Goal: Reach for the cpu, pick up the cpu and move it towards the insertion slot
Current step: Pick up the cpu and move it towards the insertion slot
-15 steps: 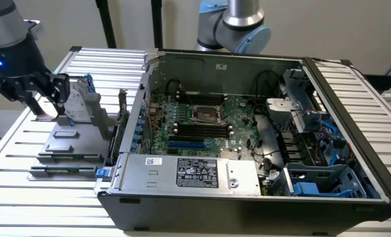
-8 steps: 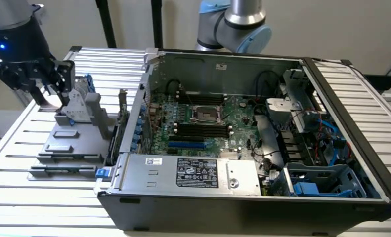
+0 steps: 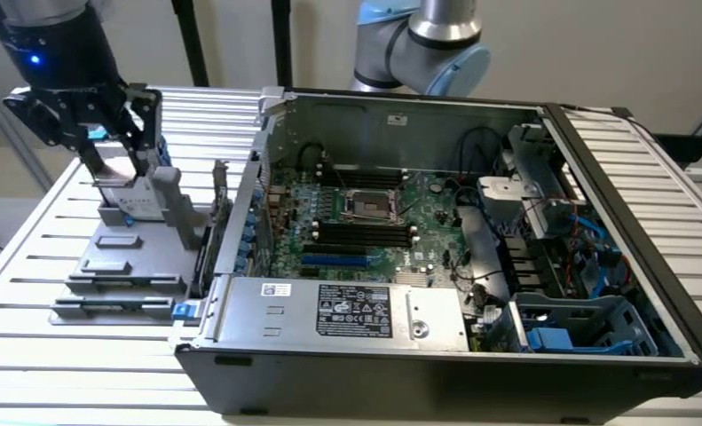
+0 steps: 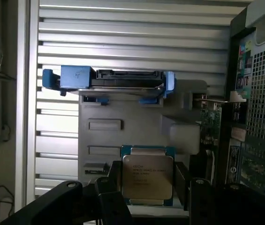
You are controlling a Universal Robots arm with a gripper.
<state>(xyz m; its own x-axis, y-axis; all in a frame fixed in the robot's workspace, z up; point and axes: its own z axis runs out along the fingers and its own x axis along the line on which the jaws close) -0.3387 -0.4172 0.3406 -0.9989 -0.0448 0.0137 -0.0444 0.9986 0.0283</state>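
My gripper: my black two-fingered gripper (image 3: 120,177) hangs over the grey parts holder at the exterior view's left, outside the computer case; its fingers (image 4: 108,197) are closed on the chip, one on each side of it.
Cpu: the small flat square cpu with a shiny silver metal top and printed lettering (image 4: 147,180) is held between my fingers, in the air above the holder. In the wrist view my finger pads are at two opposite edges of it, gripping it. In the exterior view it is held between my fingertips (image 3: 119,182).
Parts holder: a grey moulded tray with recessed pockets (image 3: 114,266) rests on the ribbed metal table (image 3: 19,293), directly below me.
Hard drive: a rectangular silver hard drive in a blue plastic bracket (image 4: 109,79) lies on the same tray, further out from my fingertips than the chip, apart from it.
Insertion slot: the square socket with a silver metal frame and dark centre (image 3: 367,206) sits on the green motherboard (image 3: 434,222) inside the open black computer case (image 3: 445,373), well away from me, toward the exterior view's right.
Memory slots: long narrow black slots (image 3: 363,232) run just beside the socket.
Arm: my blue-and-grey arm joint (image 3: 428,44) shows behind the case.
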